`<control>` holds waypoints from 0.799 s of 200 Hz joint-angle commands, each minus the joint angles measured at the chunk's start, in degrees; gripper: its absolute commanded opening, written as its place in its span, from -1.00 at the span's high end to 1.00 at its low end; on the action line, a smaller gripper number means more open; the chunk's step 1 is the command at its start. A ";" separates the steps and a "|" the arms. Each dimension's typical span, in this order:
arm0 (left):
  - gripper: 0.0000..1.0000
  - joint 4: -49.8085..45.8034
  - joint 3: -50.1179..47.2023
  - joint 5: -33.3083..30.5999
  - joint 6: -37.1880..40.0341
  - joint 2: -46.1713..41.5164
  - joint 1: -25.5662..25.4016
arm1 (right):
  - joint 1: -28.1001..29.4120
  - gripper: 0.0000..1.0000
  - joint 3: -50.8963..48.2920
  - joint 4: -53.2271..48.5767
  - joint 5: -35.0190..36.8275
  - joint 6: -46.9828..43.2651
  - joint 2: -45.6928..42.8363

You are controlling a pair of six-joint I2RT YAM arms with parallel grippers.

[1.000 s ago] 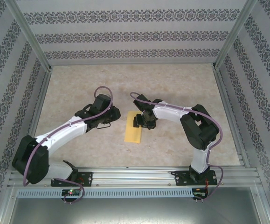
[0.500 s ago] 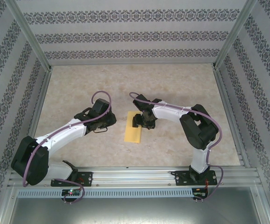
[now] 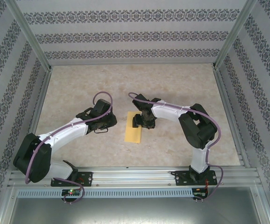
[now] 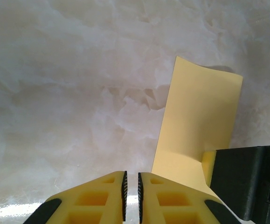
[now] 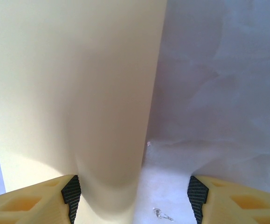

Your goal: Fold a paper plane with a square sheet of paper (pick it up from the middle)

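1. Lying on the marbled table [image 3: 172, 84], the square sheet of paper [image 3: 134, 134] is seen folded to a narrow strip at mid-table.
2. It is judged light, limp and easily creased; a raised edge is best pinched.
3. The right gripper [image 5: 135, 196] is spread wide over its far end.
4. The left gripper [image 4: 131, 189] is nearly closed, empty, nearby.

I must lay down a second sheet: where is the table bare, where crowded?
Bare: the far table up to the back wall; the strip between paper and near rail. Crowded: the middle, left claw and right claw by the paper.
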 commanded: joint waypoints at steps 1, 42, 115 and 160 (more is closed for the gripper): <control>0.66 0.40 0.83 1.25 0.68 0.99 0.33 | -0.07 -0.34 -0.24 -2.84 2.08 -1.34 2.91; 0.66 1.07 1.16 2.68 0.94 2.03 0.35 | -0.28 -0.33 -0.14 -3.19 2.45 -1.14 3.00; 0.69 3.74 2.65 7.41 1.43 5.64 0.35 | -0.20 -0.33 -0.38 -3.10 2.26 -1.10 3.09; 0.98 6.39 6.25 14.81 1.78 12.28 -0.15 | -0.28 -0.33 -0.49 -3.10 2.47 -0.96 3.27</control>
